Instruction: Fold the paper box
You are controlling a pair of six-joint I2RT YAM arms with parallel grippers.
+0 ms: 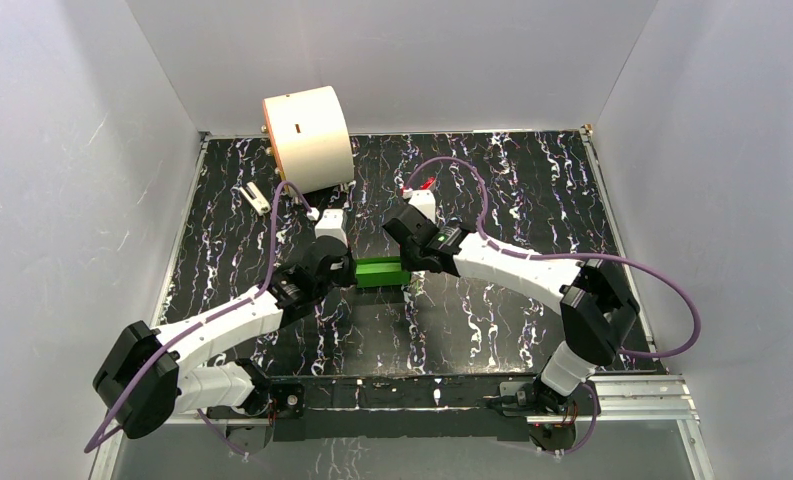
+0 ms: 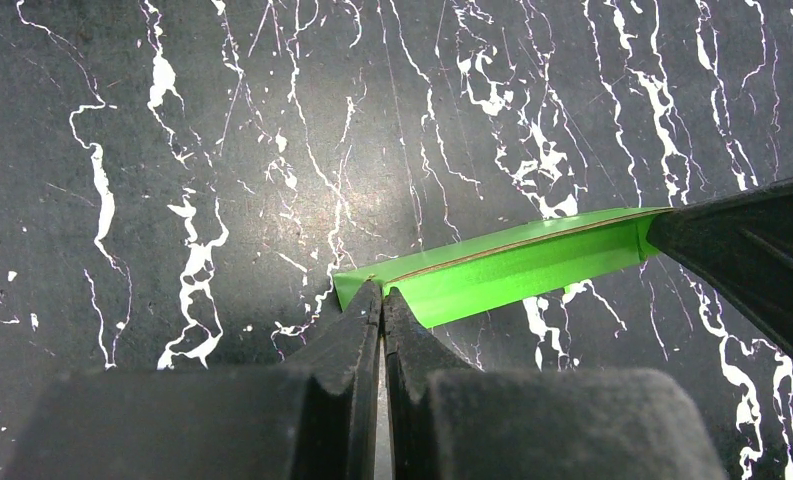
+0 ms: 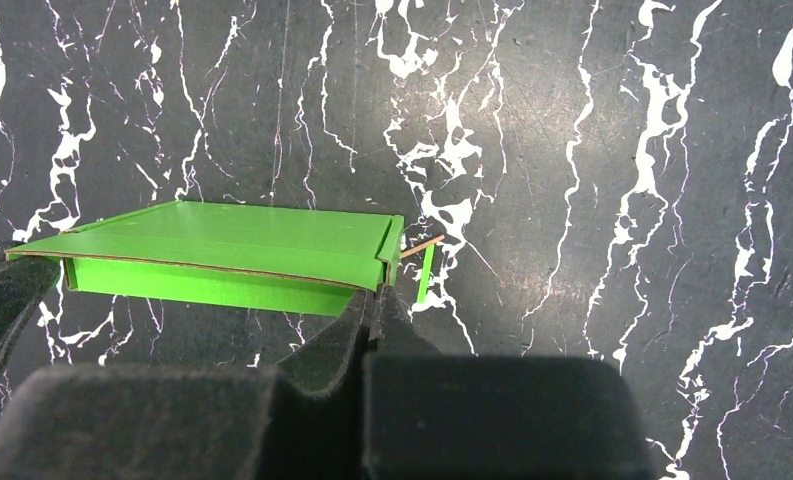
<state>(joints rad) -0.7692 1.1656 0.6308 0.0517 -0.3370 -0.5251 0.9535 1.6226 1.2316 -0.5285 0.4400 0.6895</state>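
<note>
The paper box (image 1: 380, 271) is a bright green, flat rectangular box held between the two arms over the middle of the black marbled table. In the left wrist view my left gripper (image 2: 383, 291) is shut on the near end of the box (image 2: 517, 264), and the right arm's dark finger (image 2: 752, 255) covers its far end. In the right wrist view my right gripper (image 3: 376, 296) is shut on the end wall of the box (image 3: 222, 245). A thin green flap (image 3: 424, 275) hangs beside that end. From above, the left gripper (image 1: 349, 270) and right gripper (image 1: 410, 266) face each other.
A large cream cylinder (image 1: 307, 138) lies at the back left. Near it is a small white object (image 1: 256, 197), and a small red block (image 1: 419, 185) sits behind the right wrist. White walls close off the table on three sides.
</note>
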